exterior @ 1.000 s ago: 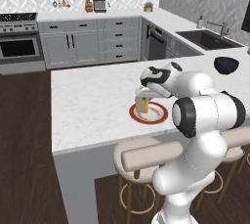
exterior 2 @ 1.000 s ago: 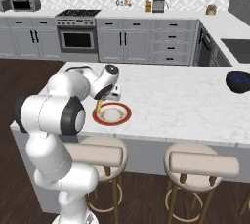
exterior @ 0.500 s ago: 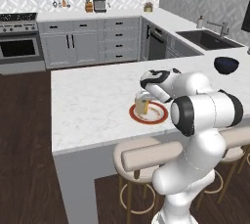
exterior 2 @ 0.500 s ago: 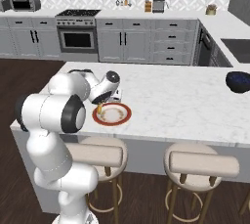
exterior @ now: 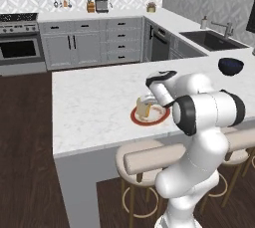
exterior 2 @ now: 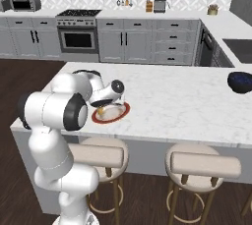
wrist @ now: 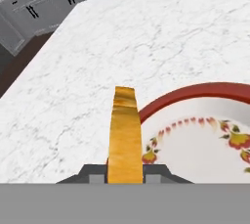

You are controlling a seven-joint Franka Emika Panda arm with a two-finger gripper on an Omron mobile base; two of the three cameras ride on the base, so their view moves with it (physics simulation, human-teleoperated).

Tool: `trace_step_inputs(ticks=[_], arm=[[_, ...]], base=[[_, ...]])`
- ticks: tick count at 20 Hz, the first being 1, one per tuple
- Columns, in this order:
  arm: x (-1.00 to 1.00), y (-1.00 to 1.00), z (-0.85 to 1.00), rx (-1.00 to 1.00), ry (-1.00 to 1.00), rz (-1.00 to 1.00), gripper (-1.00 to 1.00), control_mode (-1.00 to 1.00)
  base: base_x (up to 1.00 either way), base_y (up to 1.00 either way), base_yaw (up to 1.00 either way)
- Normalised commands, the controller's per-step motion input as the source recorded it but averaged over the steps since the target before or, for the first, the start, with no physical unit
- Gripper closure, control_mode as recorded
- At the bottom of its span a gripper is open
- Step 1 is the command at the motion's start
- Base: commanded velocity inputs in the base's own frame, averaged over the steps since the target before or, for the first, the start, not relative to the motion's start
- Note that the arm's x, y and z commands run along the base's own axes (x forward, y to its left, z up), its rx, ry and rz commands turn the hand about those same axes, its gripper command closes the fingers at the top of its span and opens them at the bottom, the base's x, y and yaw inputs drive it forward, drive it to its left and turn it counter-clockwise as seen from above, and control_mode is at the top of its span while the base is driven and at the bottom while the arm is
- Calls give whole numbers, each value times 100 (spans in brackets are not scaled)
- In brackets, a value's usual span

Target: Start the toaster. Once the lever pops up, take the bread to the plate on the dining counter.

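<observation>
While we look down from the hand, our gripper (wrist: 125, 179) is pinching the bread (wrist: 125, 135) on both sides, and the slice stands up on its thin edge. Under it is the plate (wrist: 195, 93), with a red rim and small flowers on its pale middle. The bread seems to be over the plate's left side, but we cannot tell for sure if it touches the plate or hangs a little above it.

From the base, the gripper (exterior: 148, 103) sits low over the plate (exterior: 135, 119), which rests on the dining counter (exterior: 94, 102) near its front edge. Far off to the side on the same top is a dark blue bowl (exterior: 230, 65).

What could go wrong? If we let go now, the slice may tip over, because it stands on its edge. It could fall on the marble, as it is so close to the rim. Pushing down too hard could also slide the plate.
</observation>
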Motion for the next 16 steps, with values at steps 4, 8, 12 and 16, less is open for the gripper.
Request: trace_step_inputs(ticks=[4,8,12,16], arm=[[-16,-2,4,13,0,0,100,-100],[-11,0,0,4,0,0,100,-100],[0,-1,-1,2,0,0,100,-100],[0,-5,-2,0,0,0,100,-100]], base=[[0,0,0],[0,0,0],[0,0,0],[0,0,0]])
